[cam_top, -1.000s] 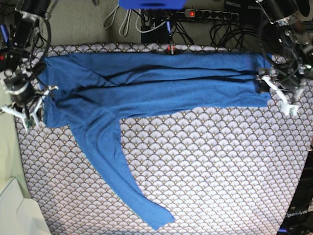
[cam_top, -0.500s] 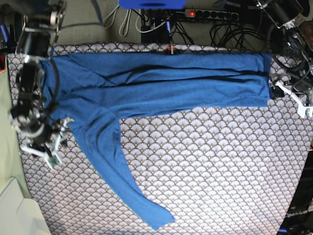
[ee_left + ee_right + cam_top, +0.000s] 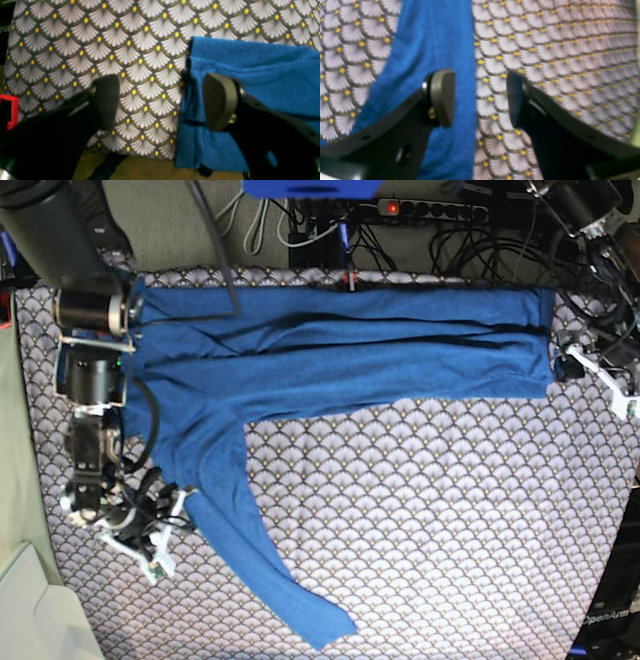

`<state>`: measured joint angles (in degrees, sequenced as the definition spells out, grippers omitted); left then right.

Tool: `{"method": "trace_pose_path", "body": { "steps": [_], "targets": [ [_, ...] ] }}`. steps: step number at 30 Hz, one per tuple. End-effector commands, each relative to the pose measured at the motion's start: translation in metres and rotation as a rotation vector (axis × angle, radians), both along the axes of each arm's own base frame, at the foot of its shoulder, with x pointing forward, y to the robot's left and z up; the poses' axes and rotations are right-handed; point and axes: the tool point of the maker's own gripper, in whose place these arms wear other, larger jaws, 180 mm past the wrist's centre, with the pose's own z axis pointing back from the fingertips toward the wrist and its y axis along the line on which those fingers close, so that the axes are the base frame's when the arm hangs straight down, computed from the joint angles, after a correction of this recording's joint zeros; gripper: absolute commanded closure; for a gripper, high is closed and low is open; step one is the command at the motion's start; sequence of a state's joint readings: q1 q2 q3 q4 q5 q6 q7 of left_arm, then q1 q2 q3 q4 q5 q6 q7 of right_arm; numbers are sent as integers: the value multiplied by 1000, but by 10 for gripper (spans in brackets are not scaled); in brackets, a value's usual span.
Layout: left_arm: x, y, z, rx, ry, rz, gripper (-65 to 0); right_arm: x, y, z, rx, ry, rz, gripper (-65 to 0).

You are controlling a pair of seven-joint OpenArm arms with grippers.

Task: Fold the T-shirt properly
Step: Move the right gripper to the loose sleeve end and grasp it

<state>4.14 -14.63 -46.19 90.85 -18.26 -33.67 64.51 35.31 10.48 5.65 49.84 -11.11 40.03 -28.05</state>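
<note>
The blue T-shirt [image 3: 340, 350] lies as a long folded band across the far side of the patterned tablecloth [image 3: 440, 520]. One sleeve [image 3: 235, 520] trails toward the near edge. My right gripper [image 3: 170, 530] hovers open at the sleeve's left side. In the right wrist view the right gripper [image 3: 479, 97] straddles the sleeve [image 3: 440, 37] edge, one finger [image 3: 442, 97] over the cloth. My left gripper [image 3: 600, 385] stands open just off the shirt's right end. In the left wrist view the left gripper [image 3: 162, 100] has one finger [image 3: 220, 100] over the T-shirt [image 3: 262, 70] hem, holding nothing.
A power strip [image 3: 430, 210] and tangled cables lie behind the table. A pale box [image 3: 35, 610] sits at the near left corner. The table's right edge runs close by the left arm. A red part [image 3: 8, 110] shows at the left wrist view's edge.
My right arm has travelled from the shirt's left end down toward the near edge to the sleeve, with its jaws opened. The left gripper has backed slightly off the shirt's right end.
</note>
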Motion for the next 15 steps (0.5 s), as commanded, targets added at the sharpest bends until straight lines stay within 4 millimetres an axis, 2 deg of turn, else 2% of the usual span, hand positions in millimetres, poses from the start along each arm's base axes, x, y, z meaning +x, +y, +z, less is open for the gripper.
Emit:
{"method": "trace_pose_path", "body": {
  "steps": [1,6,10,15],
  "targets": [
    [6,9,14,31,-36,1,-507,16,-2,21,26,-64,-2,-337],
    [0,23,19,30,-54,56,-507,20,7,3,127,-68,-17,-339],
    [1,23,20,31,-59,58,-507,32,5,4,174,-102,-69,-338],
    [0,23,19,31,-58,58,-507,37,8,9,191,-121,-69,-337]
  ]
}}
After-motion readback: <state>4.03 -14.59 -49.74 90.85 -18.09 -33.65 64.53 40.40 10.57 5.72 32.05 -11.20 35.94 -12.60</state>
